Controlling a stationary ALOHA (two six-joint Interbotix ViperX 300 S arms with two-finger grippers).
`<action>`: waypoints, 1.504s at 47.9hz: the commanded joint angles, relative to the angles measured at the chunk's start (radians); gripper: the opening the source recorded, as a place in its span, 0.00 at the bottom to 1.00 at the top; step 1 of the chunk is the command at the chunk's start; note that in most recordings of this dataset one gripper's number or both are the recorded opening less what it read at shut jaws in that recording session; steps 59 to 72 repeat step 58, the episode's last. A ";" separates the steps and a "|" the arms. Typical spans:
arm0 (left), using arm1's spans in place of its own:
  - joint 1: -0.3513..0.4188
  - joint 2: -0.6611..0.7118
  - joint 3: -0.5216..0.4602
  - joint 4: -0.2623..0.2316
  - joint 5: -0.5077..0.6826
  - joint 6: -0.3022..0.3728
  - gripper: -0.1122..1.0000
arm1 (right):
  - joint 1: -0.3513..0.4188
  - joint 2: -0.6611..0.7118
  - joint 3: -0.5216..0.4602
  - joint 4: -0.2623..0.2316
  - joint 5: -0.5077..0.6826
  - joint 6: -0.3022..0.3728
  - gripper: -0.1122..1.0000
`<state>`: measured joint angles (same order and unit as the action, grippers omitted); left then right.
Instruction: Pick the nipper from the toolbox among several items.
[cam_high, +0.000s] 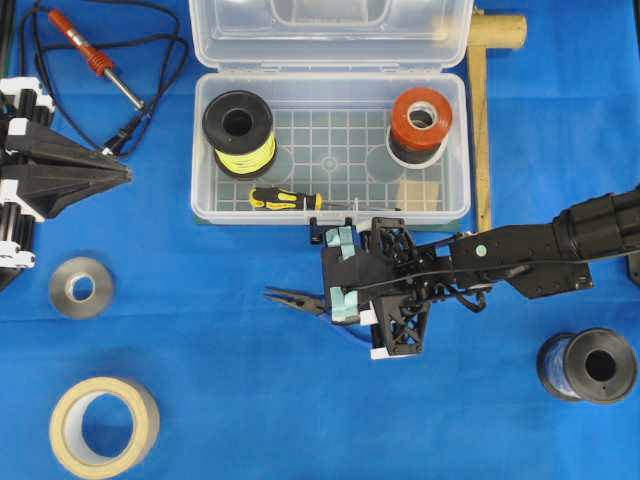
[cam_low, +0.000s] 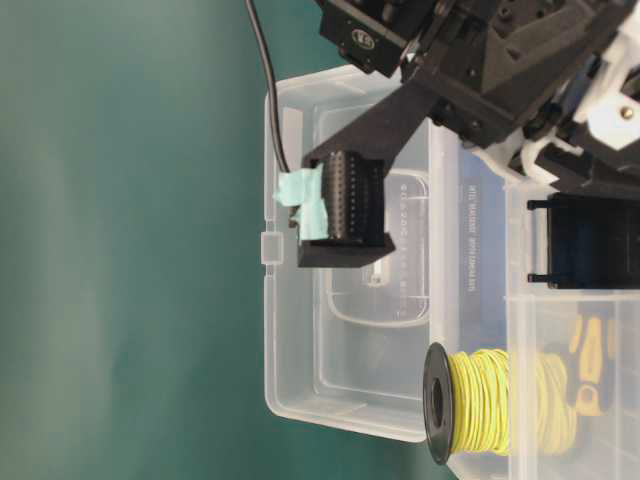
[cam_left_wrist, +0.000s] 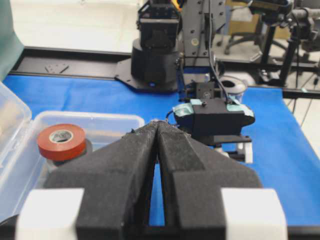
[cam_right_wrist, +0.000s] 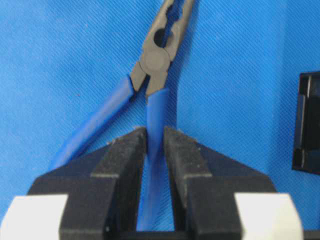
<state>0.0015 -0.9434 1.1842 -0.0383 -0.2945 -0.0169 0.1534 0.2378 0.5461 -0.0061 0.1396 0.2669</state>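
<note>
The nipper, small pliers with blue curved handles and dark pointed metal tips, hangs outside the clear plastic toolbox, at its six o'clock over the blue bench. The right gripper has its jaws clamped on one handle only, so the other handle swings free. The left gripper rests with jaws together.

blue tablecloth, office chair behind

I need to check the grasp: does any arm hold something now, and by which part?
The right gripper holds the nipper by one blue handle, its fingers closed on it. The left gripper holds nothing.
</note>
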 joint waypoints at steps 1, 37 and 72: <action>0.002 0.005 -0.012 -0.002 -0.003 0.000 0.10 | 0.003 -0.009 -0.018 0.005 0.011 0.005 0.22; 0.002 0.005 -0.012 -0.002 0.008 -0.003 0.10 | -0.003 -0.439 0.075 -0.100 0.109 0.005 0.83; 0.002 0.003 -0.011 -0.002 0.017 -0.003 0.10 | -0.129 -0.936 0.390 -0.127 0.054 0.008 0.83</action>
